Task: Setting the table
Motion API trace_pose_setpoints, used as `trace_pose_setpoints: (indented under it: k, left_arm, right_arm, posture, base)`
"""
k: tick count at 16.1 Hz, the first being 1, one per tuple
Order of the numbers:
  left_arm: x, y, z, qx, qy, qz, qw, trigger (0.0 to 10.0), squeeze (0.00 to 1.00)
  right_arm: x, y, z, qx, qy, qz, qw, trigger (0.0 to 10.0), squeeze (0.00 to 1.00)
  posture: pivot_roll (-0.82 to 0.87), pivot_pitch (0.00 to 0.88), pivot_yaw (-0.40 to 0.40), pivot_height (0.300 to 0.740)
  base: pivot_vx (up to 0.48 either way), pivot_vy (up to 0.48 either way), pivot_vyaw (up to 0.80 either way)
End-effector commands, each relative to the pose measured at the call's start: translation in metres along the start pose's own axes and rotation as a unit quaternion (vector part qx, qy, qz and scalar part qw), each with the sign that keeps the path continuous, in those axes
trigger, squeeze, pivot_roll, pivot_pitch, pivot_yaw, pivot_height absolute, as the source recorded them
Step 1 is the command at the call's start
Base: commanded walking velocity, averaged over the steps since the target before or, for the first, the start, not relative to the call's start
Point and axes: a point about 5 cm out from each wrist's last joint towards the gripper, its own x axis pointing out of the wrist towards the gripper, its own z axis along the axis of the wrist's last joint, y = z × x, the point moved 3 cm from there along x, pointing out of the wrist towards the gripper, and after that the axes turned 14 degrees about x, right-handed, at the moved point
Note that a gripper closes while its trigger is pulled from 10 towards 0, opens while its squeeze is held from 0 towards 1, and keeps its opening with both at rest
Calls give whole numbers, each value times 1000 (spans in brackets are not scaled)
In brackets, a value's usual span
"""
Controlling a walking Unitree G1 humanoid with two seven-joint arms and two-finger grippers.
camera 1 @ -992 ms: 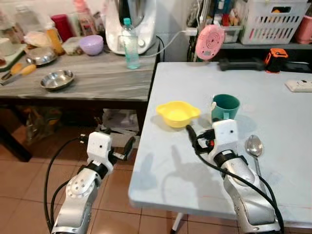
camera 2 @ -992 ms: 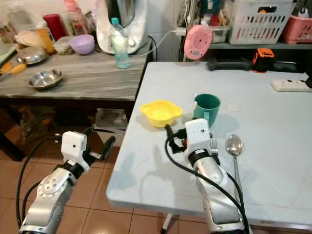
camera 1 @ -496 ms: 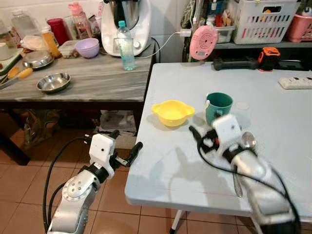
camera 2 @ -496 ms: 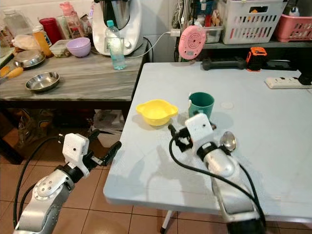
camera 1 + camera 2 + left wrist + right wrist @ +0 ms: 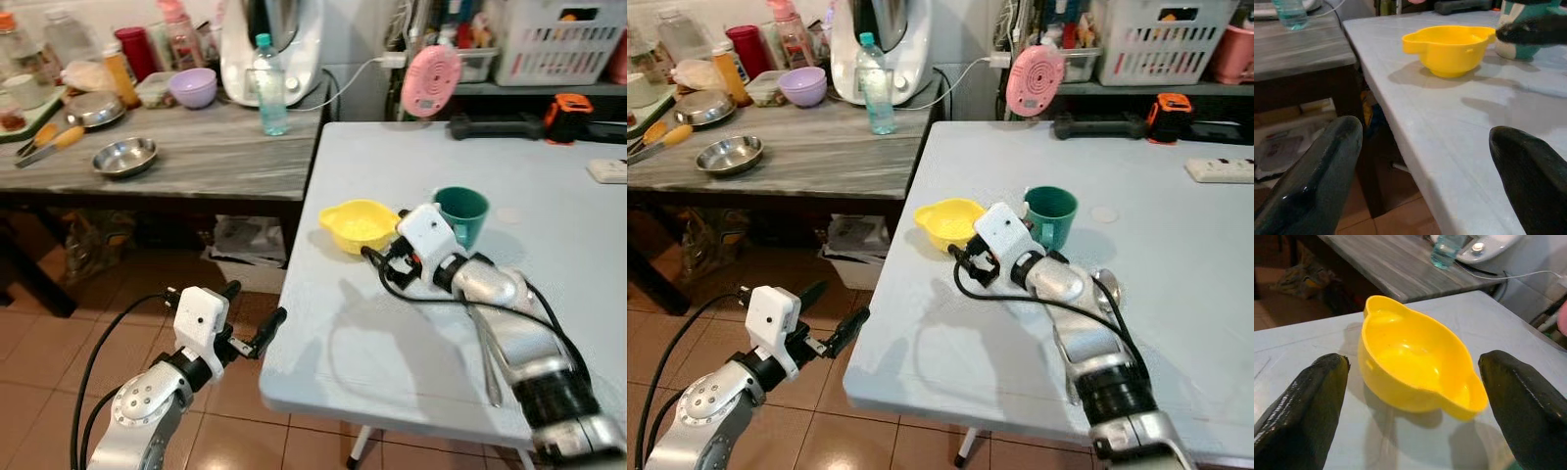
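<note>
The right gripper (image 5: 965, 262) hovers just above the surface (image 5: 411, 343), fingers spread wide, pointing at the bowl (image 5: 359, 224) and just short of it. The right wrist view has the yellow bowl (image 5: 1415, 369) between the two fingers (image 5: 1308, 401), untouched. The bowl sits near the surface's left edge, with the green cup (image 5: 461, 214) just beside it, farther from that edge. A spoon (image 5: 487, 352) lies under the right forearm, partly hidden.

The left gripper (image 5: 250, 318) hangs open off the left edge, over the tiled floor (image 5: 59, 343). Its wrist view looks across the surface's near left corner to the bowl (image 5: 1449, 49).

Beyond the floor gap, a wooden counter (image 5: 196, 157) carries a steel dish (image 5: 124, 157), water bottle (image 5: 271, 85), purple bowl (image 5: 192, 86) and an appliance (image 5: 269, 39).
</note>
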Motion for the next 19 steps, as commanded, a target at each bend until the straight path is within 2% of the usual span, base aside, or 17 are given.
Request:
trace_pose_setpoints:
  k: [1, 4, 8, 13, 14, 15, 19]
  left_arm:
    - [-4, 3, 2, 5, 3, 2, 1000, 10000, 0]
    - [-8, 0, 1, -7, 14, 1, 1000, 10000, 0]
    - [-11, -14, 13, -32, -19, -55, 998, 10000, 0]
    - [-6, -16, 23, -30, -26, -69, 997, 10000, 0]
    - [-5, -16, 25, -31, -28, -72, 997, 10000, 0]
    - [-4, -17, 27, -31, -29, -74, 996, 10000, 0]
    - [-2, -20, 31, -39, -34, -84, 995, 10000, 0]
  right_arm:
    - [6, 0, 9, -15, -3, 16, 1000, 10000, 0]
    - [19, -6, 15, -21, 12, 48, 999, 10000, 0]
    - [31, 0, 6, 29, 48, 101, 993, 10000, 0]
    - [36, 0, -9, 35, 85, 104, 990, 10000, 0]
    - [36, -3, -14, 20, 100, 96, 990, 3490, 0]
    - [36, -5, -19, 8, 114, 89, 989, 0, 0]
    - [35, -4, -22, 2, 122, 107, 987, 0, 0]
  posture:
    - [17, 15, 75, 740]
    - [37, 16, 70, 740]
    - [55, 18, 66, 740]
    - [53, 8, 65, 740]
    - [53, 7, 64, 740]
    - [52, 5, 63, 740]
    - [51, 1, 61, 740]
  base:
    - [0, 0, 0]
    - [0, 0, 0]
    - [0, 0, 0]
    - [0, 0, 0]
    - [0, 0, 0]
    - [0, 0, 0]
    - [0, 0, 0]
